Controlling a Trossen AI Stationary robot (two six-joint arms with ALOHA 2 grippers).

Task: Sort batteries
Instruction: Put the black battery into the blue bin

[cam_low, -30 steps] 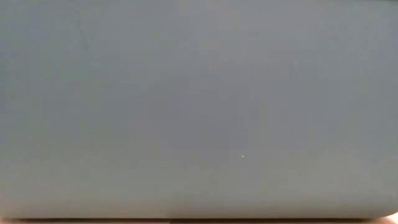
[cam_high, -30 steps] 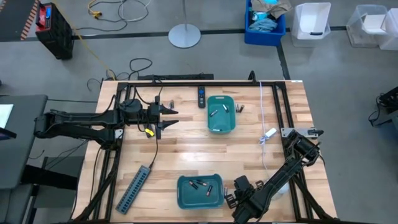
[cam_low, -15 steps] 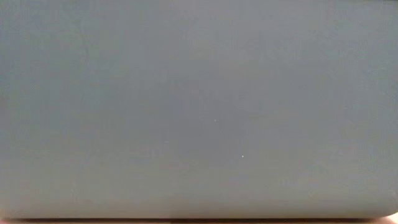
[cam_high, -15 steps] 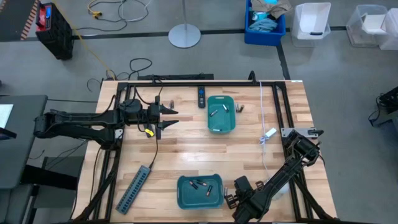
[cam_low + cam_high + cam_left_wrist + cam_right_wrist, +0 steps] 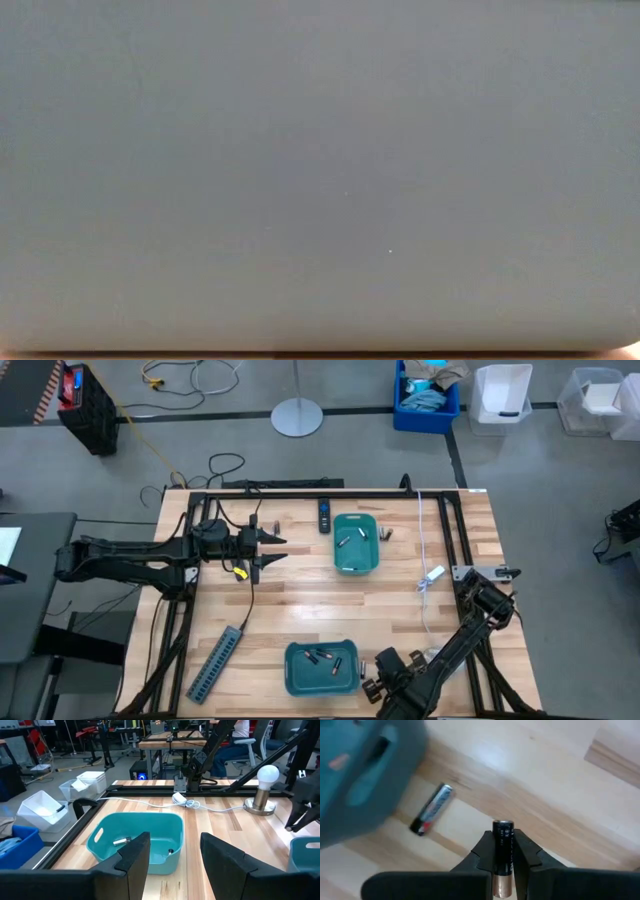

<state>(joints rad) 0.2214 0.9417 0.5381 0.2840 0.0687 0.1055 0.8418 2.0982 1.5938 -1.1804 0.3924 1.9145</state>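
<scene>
- Your right gripper (image 5: pixel 503 851) is pinching a dark battery (image 5: pixel 502 851) upright between its fingers (image 5: pixel 485 851), gold end toward the wrist. In the high view this gripper (image 5: pixel 372 685) sits at the table's near edge, just beside the near bin (image 5: pixel 321 668).
- Beyond those fingers, a silvery battery (image 5: pixel 431 809) with a red and black end lies loose on the wood, just beside the teal bin's wall (image 5: pixel 365 775). From this view you cannot tell whether it touches the wall.
- Your left gripper (image 5: pixel 266 547) hangs over the table's left half, fingers spread, with nothing between them. It is well apart from both bins.
- Through the left wrist view, the spread fingers (image 5: pixel 132 855) frame the far bin (image 5: pixel 135 840), which holds a silvery battery (image 5: pixel 121 840) and a small dark one (image 5: pixel 170 852).
- From above, the far bin (image 5: pixel 356 543) shows a few batteries inside, and two more batteries lie on the table just beside its right wall.
- The near bin holds several batteries (image 5: pixel 320 657).
- A remote (image 5: pixel 324 515) lies left of the far bin, and a power strip (image 5: pixel 216 661) lies slanted near the table's near left corner.
- A white cable (image 5: pixel 428 570) runs down the right side of the table (image 5: pixel 300 610).
- The low view gives you only a flat grey field.
</scene>
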